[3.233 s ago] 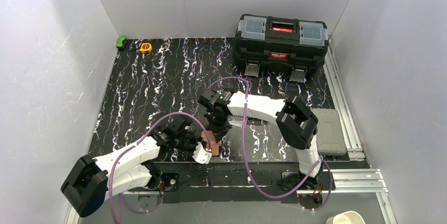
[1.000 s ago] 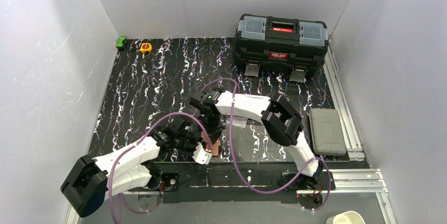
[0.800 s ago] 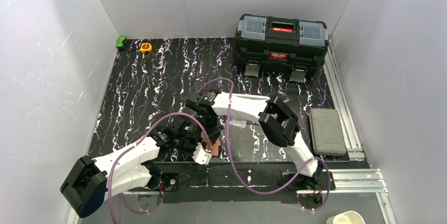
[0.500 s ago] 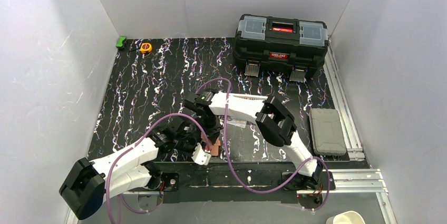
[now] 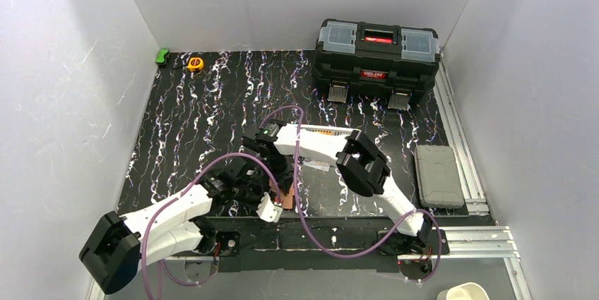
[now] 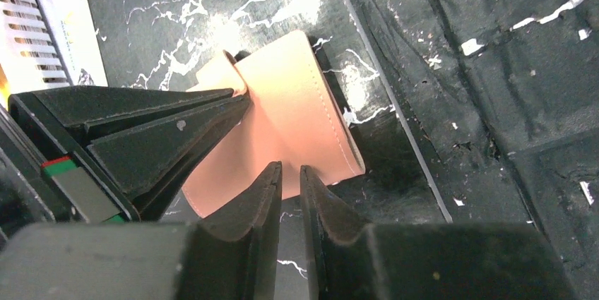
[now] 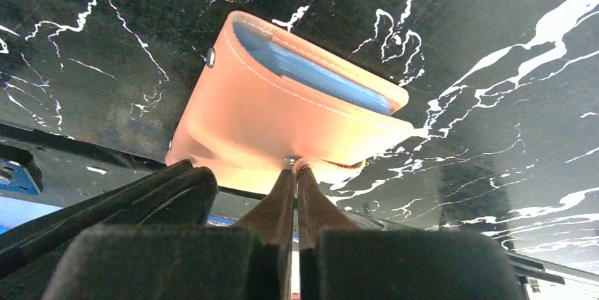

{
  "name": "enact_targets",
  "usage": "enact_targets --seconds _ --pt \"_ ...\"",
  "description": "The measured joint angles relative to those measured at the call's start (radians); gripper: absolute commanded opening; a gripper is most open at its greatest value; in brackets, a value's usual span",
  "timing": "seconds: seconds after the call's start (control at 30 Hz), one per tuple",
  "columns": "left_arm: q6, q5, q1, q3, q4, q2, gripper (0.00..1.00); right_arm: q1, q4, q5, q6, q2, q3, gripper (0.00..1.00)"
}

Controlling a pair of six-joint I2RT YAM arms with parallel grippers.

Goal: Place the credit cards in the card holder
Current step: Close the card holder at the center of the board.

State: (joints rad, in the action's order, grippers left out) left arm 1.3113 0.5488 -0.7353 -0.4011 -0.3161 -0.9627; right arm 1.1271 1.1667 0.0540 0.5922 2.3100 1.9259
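Though its label blurs, toolbox (image 5: 378,49), blue card (image 7: 314,74) inside card holder (image 7: 268,123).

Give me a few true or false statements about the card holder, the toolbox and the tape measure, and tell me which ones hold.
1. A light blue card sits inside the card holder. True.
2. The toolbox has its lid raised. False: the lid is down.
3. The right end effector is shut, with its tips at the card holder's edge. True.
4. The tape measure lies right beside the toolbox. False: it lies at the far left corner of the mat, next to a small green object.
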Motion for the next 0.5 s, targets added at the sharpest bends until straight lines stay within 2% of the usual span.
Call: enact_targets --seconds 0.23,0.37,0.5 --pt "0.01 -0.083 0.0 0.037 -0.044 0.121 0.13 0.003 0.009 -0.007 -0.013 -0.005 0.004 0.01" --pt "0.014 -0.09 0.0 0.091 -0.05 0.183 0.13 -0.001 -0.122 -0.006 0.007 -0.1 -0.136 0.01" --pt "0.017 -0.089 0.0 0.093 -0.008 0.135 0.13 -0.025 -0.282 0.037 0.033 -0.205 -0.302 0.01"
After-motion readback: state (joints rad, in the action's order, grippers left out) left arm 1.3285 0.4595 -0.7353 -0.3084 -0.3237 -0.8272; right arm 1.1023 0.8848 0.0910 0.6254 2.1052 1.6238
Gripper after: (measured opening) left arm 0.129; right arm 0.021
